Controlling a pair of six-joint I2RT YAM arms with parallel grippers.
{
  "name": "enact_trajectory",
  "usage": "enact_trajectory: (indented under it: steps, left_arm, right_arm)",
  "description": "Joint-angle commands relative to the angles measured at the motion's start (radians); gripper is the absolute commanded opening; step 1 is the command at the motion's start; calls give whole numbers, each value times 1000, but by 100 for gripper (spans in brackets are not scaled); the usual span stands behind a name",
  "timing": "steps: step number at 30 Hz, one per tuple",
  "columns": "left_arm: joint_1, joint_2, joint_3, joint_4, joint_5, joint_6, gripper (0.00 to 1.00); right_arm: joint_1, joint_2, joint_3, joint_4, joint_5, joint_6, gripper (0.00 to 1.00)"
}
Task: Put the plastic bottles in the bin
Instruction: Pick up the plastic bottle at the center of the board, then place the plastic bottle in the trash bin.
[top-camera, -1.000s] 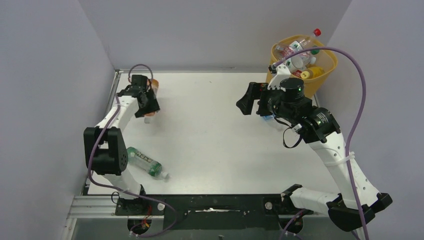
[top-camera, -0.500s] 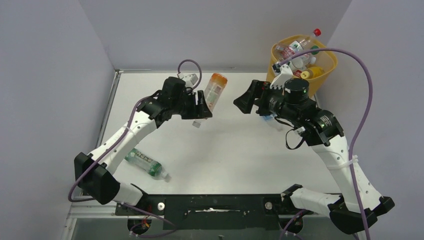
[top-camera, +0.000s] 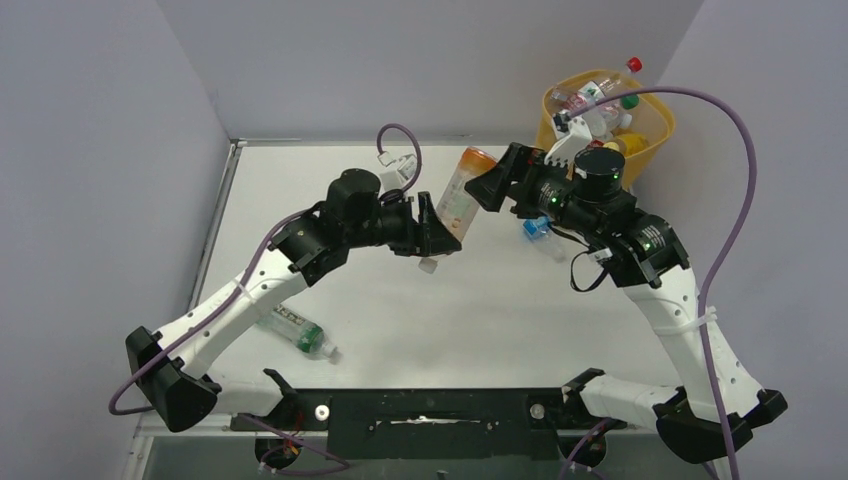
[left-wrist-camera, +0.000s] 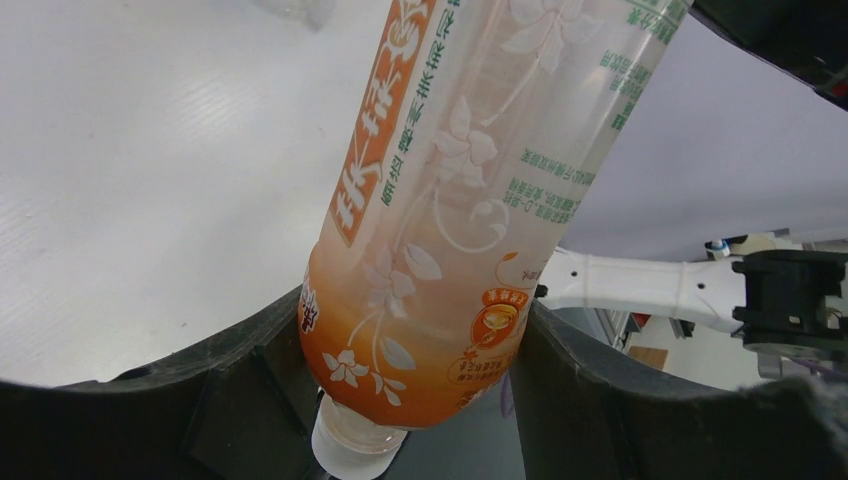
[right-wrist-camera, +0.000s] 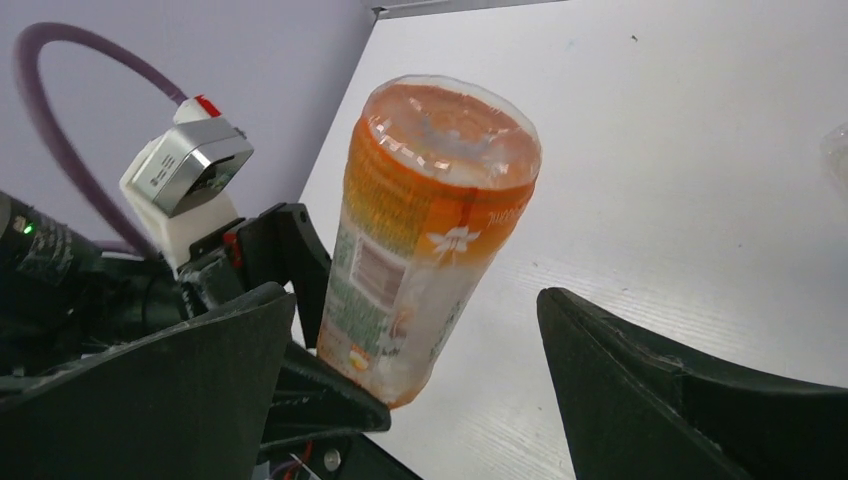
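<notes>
While your left tool (left-wrist-camera: 400, 380) pinched the clear, orange-labelled plastic bottle (top-camera: 462, 190) cap-down over the middle of the counter (top-camera: 400, 310), your right tool (right-wrist-camera: 415, 310) stood spread around it, apparently mid-handover. Next, right needed to clamp before left released.

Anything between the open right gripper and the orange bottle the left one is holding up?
Nothing visible: the orange bottle, held cap-down by the left gripper, faces the right gripper, its jaws open, with only air between.
</notes>
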Motion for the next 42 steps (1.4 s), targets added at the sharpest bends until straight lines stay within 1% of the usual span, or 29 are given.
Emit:
enact_trajectory:
  steps: [1, 9, 11, 13, 14, 16, 17, 18, 19, 22, 25, 26, 28, 30, 33, 36, 38, 42]
  left_arm:
    - [-52, -52, 9, 113, 26, -40, 42]
    - [-119, -52, 10, 122, 13, -44, 42]
    - [-124, -54, 6, 121, 4, -44, 42]
    - [-124, -56, 9, 113, -9, -40, 45]
    - [-125, -57, 13, 107, -19, -37, 45]
    - [-123, -53, 28, 88, -40, -22, 46]
    - [-121, -49, 38, 78, -53, -15, 47]
    - [-121, -41, 50, 67, -62, -7, 49]
    - [-120, -31, 67, 53, -72, 1, 51]
    - [-115, -2, 126, -1, -96, 28, 62]
    - [-98, -2, 198, -81, -135, 72, 70]
    - [-84, -13, 216, -106, -156, 84, 75]
    - [-42, -50, 237, -142, -178, 94, 81]
    - [18, -94, 243, -164, -175, 95, 84]
    - [85, -162, 245, -193, -178, 95, 86]
    - [107, -192, 237, -227, -201, 113, 86]
    - [110, -199, 221, -246, -211, 122, 86]
    - [113, -217, 160, -244, -198, 129, 87]
  right_arm:
    - [-13, 25, 54, 65, 33, 15, 98]
    - [-20, 86, 108, 85, 26, 5, 98]
    - [-20, 94, 121, 82, 26, 0, 82]
    - [-19, 92, 125, 81, 33, -2, 61]
    - [-20, 89, 125, 78, 36, -2, 55]
    - [-20, 84, 126, 71, 38, -3, 50]
    - [-20, 81, 125, 67, 38, -4, 44]
    - [-20, 78, 126, 61, 39, -4, 40]
    - [-20, 76, 126, 57, 42, -5, 38]
    - [-20, 71, 148, 29, 83, -25, 37]
    - [-33, 90, 217, -26, 131, -65, 37]
    - [-46, 103, 246, -44, 137, -77, 38]
    - [-102, 136, 316, -84, 123, -105, 38]
    - [-193, 168, 383, -116, 87, -129, 37]
    - [-301, 228, 554, -188, 127, -189, 37]
    - [-377, 284, 693, -213, 245, -247, 38]
    - [-400, 289, 714, -163, 334, -284, 38]
    - [-434, 269, 696, -24, 505, -344, 39]
